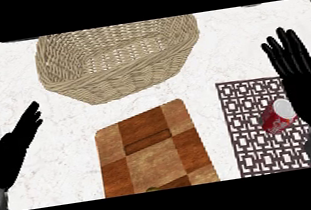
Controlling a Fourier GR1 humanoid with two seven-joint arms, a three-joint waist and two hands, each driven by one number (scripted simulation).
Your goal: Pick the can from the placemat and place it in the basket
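Note:
A red can (279, 116) with a white top stands upright on the brown lattice-patterned placemat (251, 128) at the right. My right hand (305, 79) hovers over the placemat with fingers straight and open, its palm just right of the can and partly covering it. The woven wicker basket (74, 86) stands at the back centre of the white marble counter, its inside bare. My left hand (5, 149) is open at the left edge, fingers pointing up and away, far from the can.
A checkered wooden cutting board (154, 150) lies in the middle front, between the placemat and my left hand. A small greenish thing (153, 189) peeks at its lower edge. The counter's edges show at the far left and right.

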